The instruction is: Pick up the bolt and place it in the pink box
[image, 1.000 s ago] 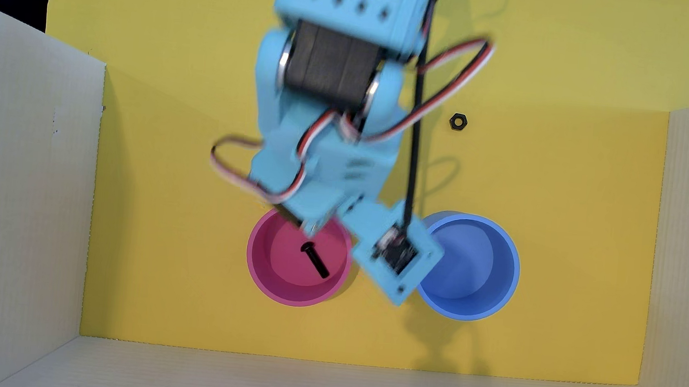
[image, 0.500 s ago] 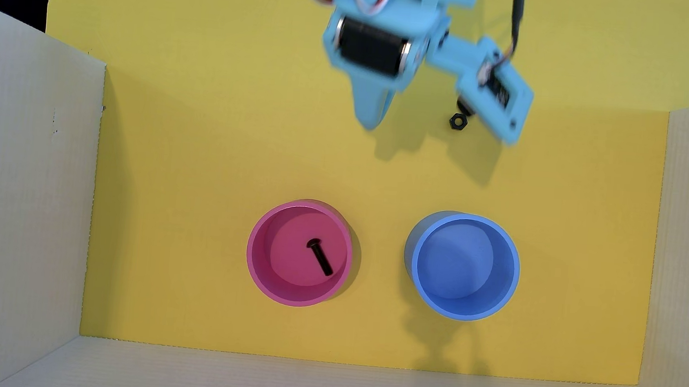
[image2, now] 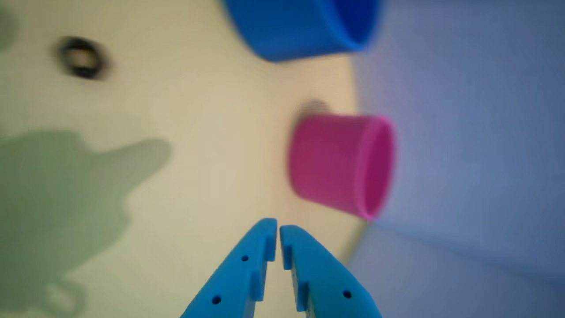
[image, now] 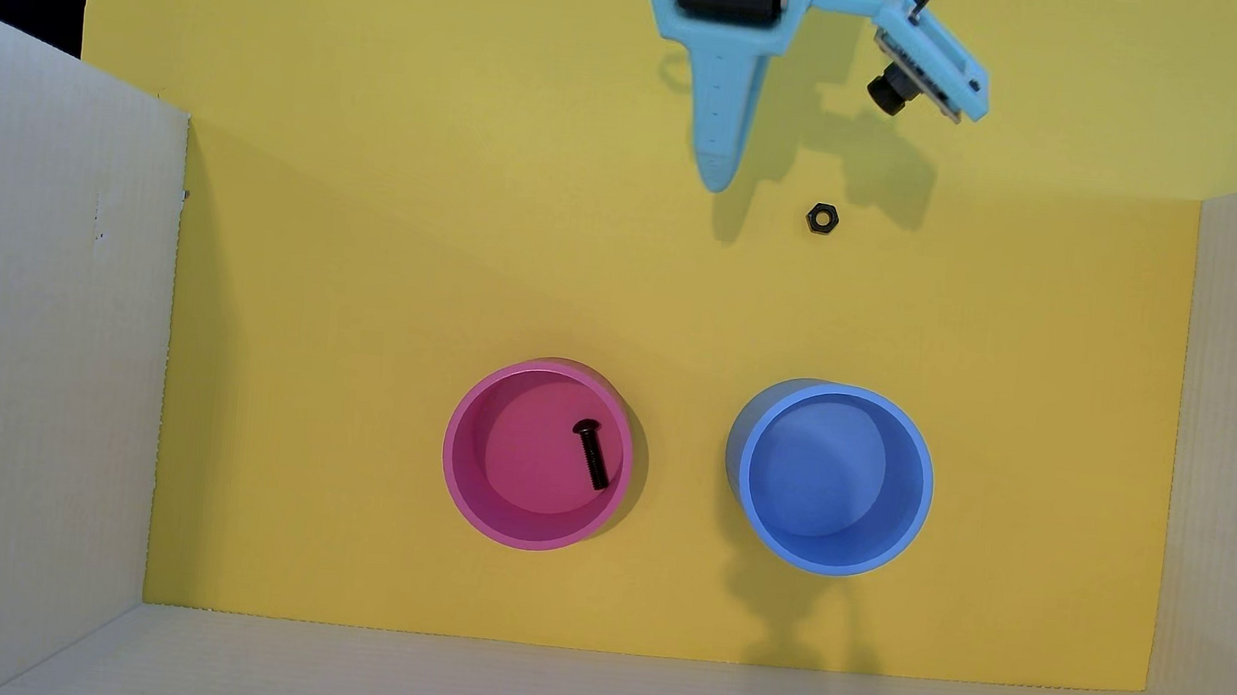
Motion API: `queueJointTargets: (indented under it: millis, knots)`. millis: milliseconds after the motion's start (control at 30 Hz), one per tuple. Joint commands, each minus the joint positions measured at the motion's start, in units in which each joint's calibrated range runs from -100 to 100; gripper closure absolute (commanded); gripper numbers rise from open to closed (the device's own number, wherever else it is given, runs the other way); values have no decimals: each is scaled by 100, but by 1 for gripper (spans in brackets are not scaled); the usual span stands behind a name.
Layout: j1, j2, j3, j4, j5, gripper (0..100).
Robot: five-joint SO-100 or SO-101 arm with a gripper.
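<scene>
Bolt (image: 590, 454): small, black, metal; rounded head, threaded shaft. Lies flat on the floor of the pink box, in the right half as the overhead view shows it. Head toward the top of that view, shaft running down and slightly right, its tip close to the inner wall. Much shorter than the box is wide. Not visible in the wrist view.

Pink box (image: 455, 464): round magenta plastic cup, thick rim, flat bottom. Stands upright, mouth open upward, on the yellow surface, left of centre in the overhead view. In the wrist view (image2: 335, 163) it appears blurred and sideways, outer wall and rim showing, interior hidden.
</scene>
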Motion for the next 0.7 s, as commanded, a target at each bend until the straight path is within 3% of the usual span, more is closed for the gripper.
queueJointTargets:
  millis: [0,133,267,667]
  knots:
    - [-302,-44,87,540,-16,99]
    - [-398,-162,359,1244,-53,99]
    - [-339,-179,322,1715,-542,99]
    - [-324,-179,286,1801,-683,99]
